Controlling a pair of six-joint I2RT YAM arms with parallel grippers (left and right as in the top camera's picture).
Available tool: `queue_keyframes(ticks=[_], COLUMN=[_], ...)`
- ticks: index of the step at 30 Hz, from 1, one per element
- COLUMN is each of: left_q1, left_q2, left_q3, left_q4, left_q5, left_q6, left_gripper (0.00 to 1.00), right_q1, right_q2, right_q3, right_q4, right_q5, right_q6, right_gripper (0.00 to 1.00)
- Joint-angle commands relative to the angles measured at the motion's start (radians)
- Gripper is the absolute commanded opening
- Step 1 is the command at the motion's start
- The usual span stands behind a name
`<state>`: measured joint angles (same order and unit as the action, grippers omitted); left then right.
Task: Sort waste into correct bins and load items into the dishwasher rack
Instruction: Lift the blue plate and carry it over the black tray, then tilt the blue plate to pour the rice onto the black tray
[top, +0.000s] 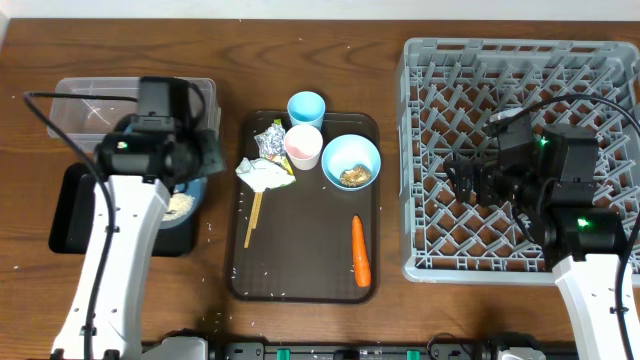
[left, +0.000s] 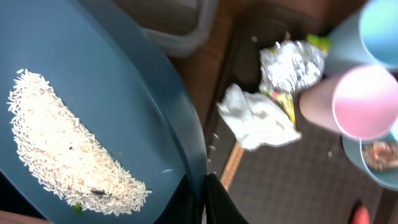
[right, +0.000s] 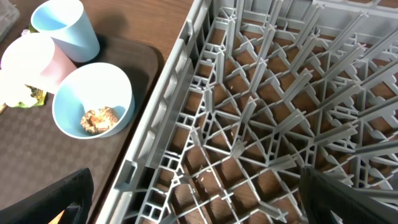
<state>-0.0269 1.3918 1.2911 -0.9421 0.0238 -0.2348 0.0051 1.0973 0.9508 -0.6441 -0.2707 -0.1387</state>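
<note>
On the brown wooden table (top: 300, 40), the left gripper (left: 202, 202) was clamped on the rim of the dark blue bowl (left: 124, 74). The bowl was tilted, probably to tip its white rice (left: 62, 149) over the black tray (top: 68, 215). From overhead, the arm hid most of the bowl. Farther off, the right gripper (right: 199, 196) hung spread and empty above the dishwasher rack (right: 280, 93).

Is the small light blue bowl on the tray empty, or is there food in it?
Not empty. The light blue bowl stands upright on the serving tray, with a brownish food lump at its bottom.
</note>
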Motion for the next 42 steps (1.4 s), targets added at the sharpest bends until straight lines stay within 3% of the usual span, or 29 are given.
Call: queue_keyframes(ticks=[1,15,26,42], left_q1=[0.047,0.223,0.411,0.668], left_q2=[0.018,0.08,0.08,0.078], left_q3=[0.024,0.023,0.023,0.023], left_q4=[0.029,0.142,0.108,0.021], left_q5=[-0.004,0.211,0.574,0.99], left_q6=[0.021,0.053,0.145,0.282], left_gripper=[0.06,0.06,0.06,0.06], right_q1=[0.013,0.013,0.013,0.013], right_q2=[0.003,0.003,0.003,0.003], right_q3=[0.021,0.021,0.021,0.021], right_q4=[-0.003,-0.003,-0.004,-0.004], right_q5=[0.005,0.005,0.005,0.005], right_q6=[0.01,0.01,0.01,0.011], right_gripper=[0.99,0.99,0.99,0.98])
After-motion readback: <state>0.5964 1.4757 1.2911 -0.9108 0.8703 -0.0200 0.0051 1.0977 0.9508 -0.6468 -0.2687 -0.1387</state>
